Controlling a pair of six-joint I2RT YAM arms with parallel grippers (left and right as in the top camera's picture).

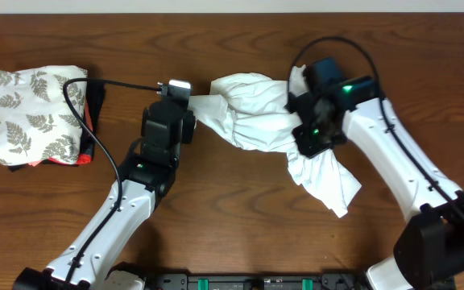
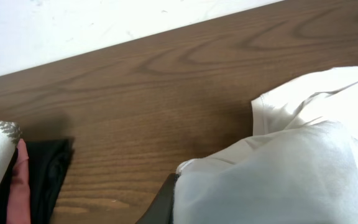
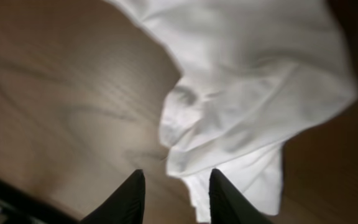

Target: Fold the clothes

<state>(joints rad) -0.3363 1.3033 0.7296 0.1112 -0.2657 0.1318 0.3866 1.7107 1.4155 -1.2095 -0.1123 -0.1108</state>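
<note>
The clothes, one white T-shirt [image 1: 252, 113], lie crumpled in a twisted bunch at the back middle of the table, with one tail trailing toward the front right. My left gripper [image 1: 193, 113] is shut on the shirt's left end, which is pulled taut toward it. In the left wrist view the white cloth [image 2: 291, 168] covers the jaws and only one dark finger [image 2: 163, 208] shows. My right gripper [image 1: 312, 121] hovers over the right part of the bunch. Its fingers [image 3: 135, 190] stand apart, open, above the shirt [image 3: 247, 81], whose edge shows in the gap.
A folded white cloth with grey fern leaves [image 1: 35, 113] sits at the far left on black and red garments [image 1: 93, 121], a short way left of my left arm. A black cable [image 1: 127, 82] runs between them. A pale wall [image 2: 73, 25] bounds the table's far edge.
</note>
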